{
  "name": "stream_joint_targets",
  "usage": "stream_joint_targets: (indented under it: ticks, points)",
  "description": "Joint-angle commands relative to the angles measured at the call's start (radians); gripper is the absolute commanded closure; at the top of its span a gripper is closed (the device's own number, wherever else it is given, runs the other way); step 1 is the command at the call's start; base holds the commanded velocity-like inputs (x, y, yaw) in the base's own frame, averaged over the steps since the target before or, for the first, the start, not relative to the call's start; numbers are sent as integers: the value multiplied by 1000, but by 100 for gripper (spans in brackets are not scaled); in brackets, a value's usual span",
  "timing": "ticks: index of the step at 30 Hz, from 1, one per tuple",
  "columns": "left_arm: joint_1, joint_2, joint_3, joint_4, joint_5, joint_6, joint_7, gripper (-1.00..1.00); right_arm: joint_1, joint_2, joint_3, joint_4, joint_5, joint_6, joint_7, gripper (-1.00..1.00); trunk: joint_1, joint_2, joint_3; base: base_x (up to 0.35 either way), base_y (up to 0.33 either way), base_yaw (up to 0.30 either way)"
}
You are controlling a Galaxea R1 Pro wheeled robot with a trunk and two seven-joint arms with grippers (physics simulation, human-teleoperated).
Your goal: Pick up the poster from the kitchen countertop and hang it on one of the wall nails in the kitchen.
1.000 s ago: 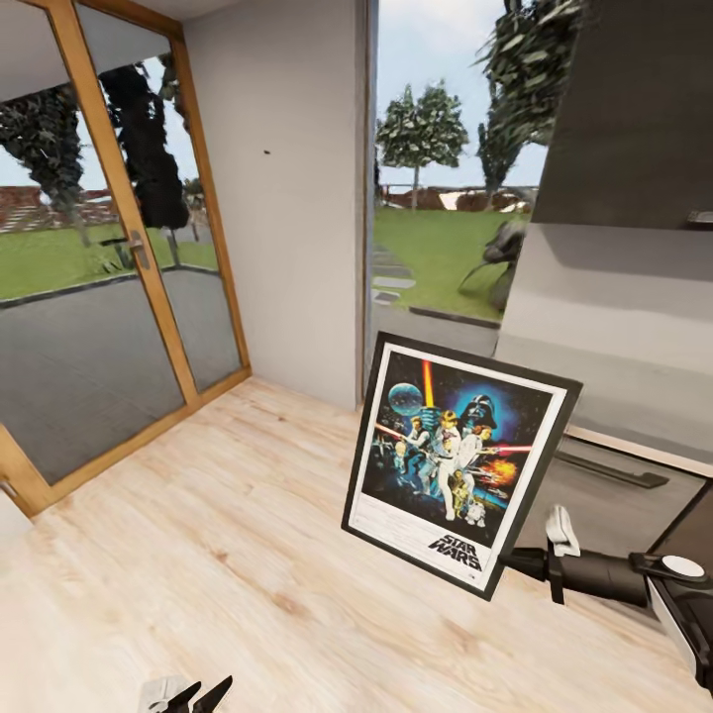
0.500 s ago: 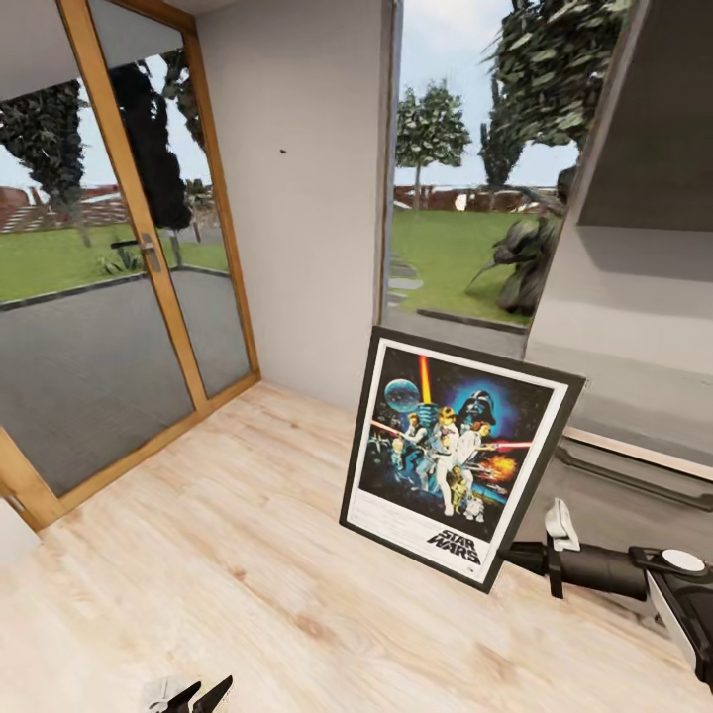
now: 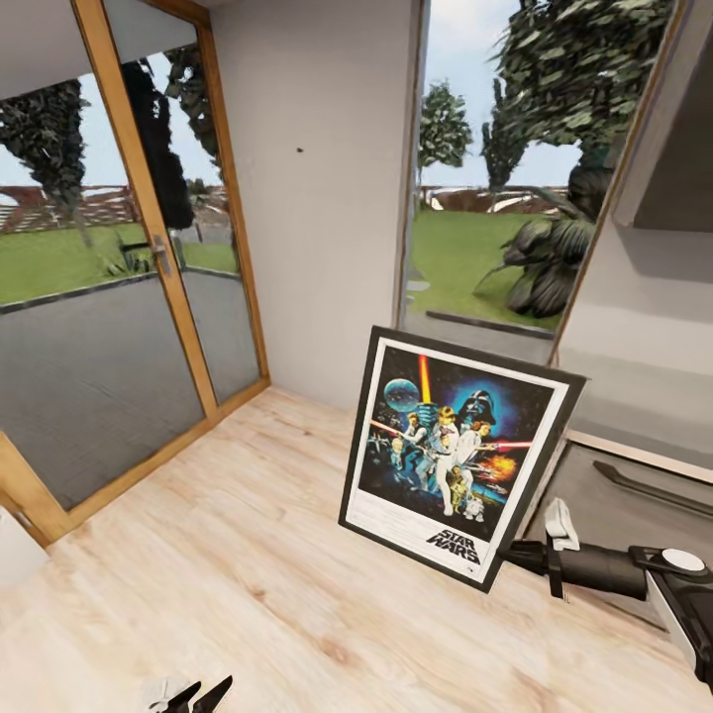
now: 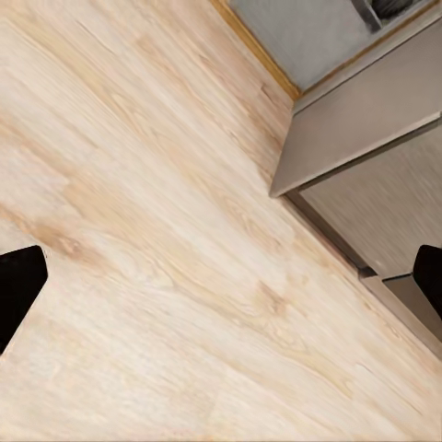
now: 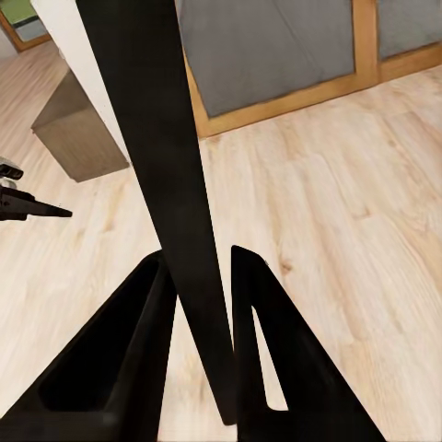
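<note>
Black-framed poster: in the head view you carry the portrait Star Wars poster [image 3: 458, 458], with its thick black frame, white border and colourful figures on dark blue, upright and slightly tilted, off the floor and clear of any tabletop.
Right claw: your right claw [image 3: 517, 558] meets the frame's lower right corner; the dark arm runs back toward the white wrist.
Wall nail: a small dark speck, which I take for a nail [image 3: 300, 151], sits high on the pale grey wall panel [image 3: 317, 198] between the wood-framed glass door [image 3: 149, 248] and the tall window [image 3: 485, 188].
What changed: over the last second the whole picture slid, so the wall panel and nail now stand further right and the grey cabinets have drawn toward the edge. Your camera turned; the poster kept its place in the claw. You are swinging to face the nail, so the carry is well along and the hanging remains.
Left claw: its black tips [image 3: 188, 693] peek in low in the head view.
Left wrist view: two black fingertips [image 4: 18, 290] sit far apart at opposite edges, so this claw is spread and empty over pale wood-plank floor [image 4: 166, 239], with grey cabinet fronts [image 4: 368, 138] beside.
Right wrist view: both black fingers [image 5: 138, 350] press on the poster's black edge [image 5: 166, 184], pinching it firmly.
</note>
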Motion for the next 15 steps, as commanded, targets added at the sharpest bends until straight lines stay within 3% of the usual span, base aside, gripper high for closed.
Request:
stream_joint_targets:
  ticks: [1,15]
  points:
    - [-1,0,-8,1,7,-6,-1,-100,-1,0,0,0,-3,13,5,100,1,-2,-2,208,302,0]
    - [-1,0,-8,1,7,-6,-1,-100,0,0,1,4,-3,10,5,100,1,-2,-2,207,305,0]
